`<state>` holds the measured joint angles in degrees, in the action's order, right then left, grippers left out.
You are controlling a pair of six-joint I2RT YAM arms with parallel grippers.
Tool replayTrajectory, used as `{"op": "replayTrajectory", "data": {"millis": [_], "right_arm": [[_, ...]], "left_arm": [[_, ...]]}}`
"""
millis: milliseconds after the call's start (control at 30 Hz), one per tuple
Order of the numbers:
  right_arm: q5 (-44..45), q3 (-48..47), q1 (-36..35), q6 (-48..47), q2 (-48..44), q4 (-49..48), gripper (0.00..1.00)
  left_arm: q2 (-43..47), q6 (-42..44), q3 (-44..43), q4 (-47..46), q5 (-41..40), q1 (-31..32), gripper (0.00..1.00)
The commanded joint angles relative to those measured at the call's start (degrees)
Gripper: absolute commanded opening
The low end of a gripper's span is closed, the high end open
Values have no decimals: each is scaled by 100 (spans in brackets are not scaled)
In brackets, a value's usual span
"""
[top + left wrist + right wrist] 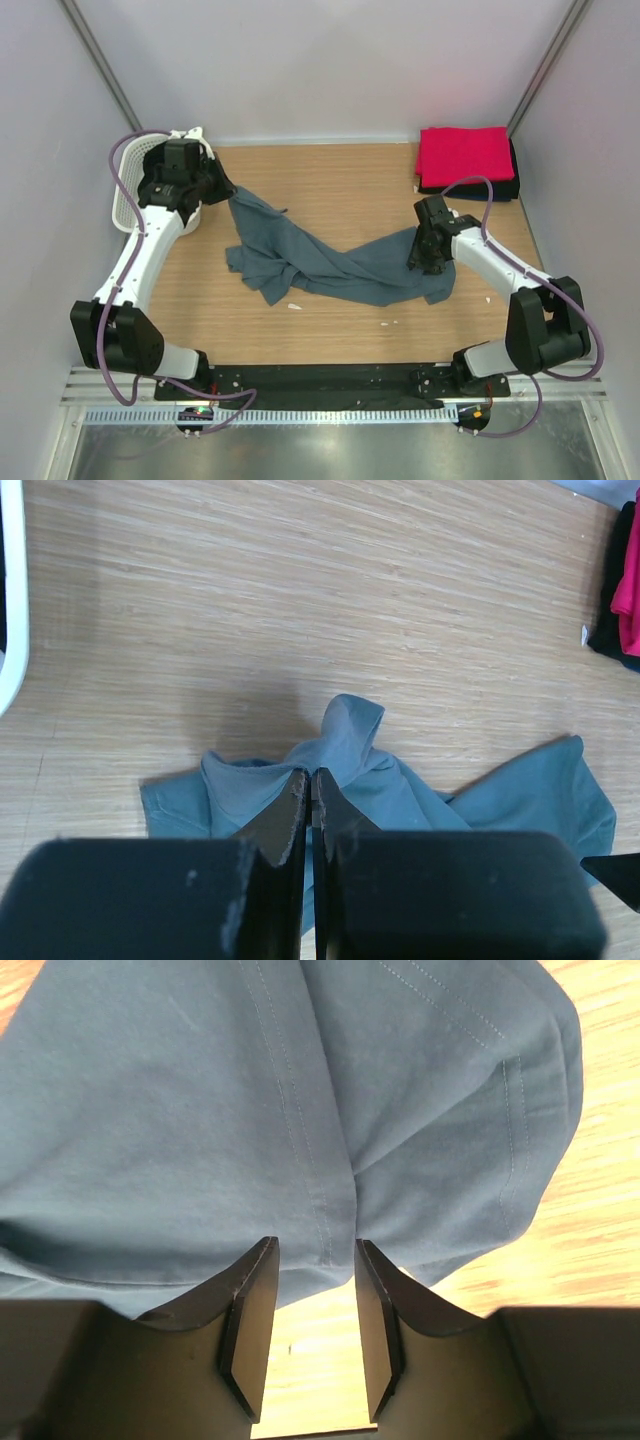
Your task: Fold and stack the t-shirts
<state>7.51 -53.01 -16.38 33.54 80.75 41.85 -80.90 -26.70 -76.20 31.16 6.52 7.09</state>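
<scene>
The step in hand is the spreading of the slate blue-grey t-shirt [330,268] ahead of its first fold; no fold is yet made in it. The garment lies crumpled across the middle of the counter [340,180], running from upper left to centre right of the overhead view. Its upper left corner is raised off the wood. The left gripper [228,196] sits at that raised corner, close to the white perforated basket [122,210] at the left edge, and its jaws are closed with a pinch of the cloth between them. The right gripper [426,264] is low over the opposite end of the garment. Its jaws stand apart, and a stitched hem lies just beyond and partly between their tips, unclamped. In the upper right corner a folded red t-shirt [465,150] rests on a dark folded shirt [470,190], well apart from the work, so the stack appears to be under way. In my judgement the next move calls for the right jaws to settle on the hem and close. Both arms should then draw apart to pull the cloth flat. The bunched folds at centre left may resist a clean spread.
</scene>
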Motion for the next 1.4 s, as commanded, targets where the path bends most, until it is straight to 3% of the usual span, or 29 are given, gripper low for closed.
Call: {"op": "replayTrajectory", "data": {"millis": [0,500,633,667,700,1000,1367], "right_arm": [[120,-174,12,-146,151,17,41],[128,213,21,-49,389,-291,34],[207,186,12,-32,319,-274,20],[277,169,12,-23,284,-265,5],[330,142,12,3,275,-238,1],[366,-901,12,-76,-252,17,1],[470,-2914,12,-532,-613,-537,1]], "left_arm": [[57,95,18,-145,-11,-32,0],[-75,104,35,-145,42,-32,0],[-92,103,27,-145,51,-32,0],[-92,103,27,-145,51,-32,0],[-84,112,35,-145,25,-32,0],[75,200,-254,-49,-204,-24,0],[750,815,-2495,444,-573,-24,0]]}}
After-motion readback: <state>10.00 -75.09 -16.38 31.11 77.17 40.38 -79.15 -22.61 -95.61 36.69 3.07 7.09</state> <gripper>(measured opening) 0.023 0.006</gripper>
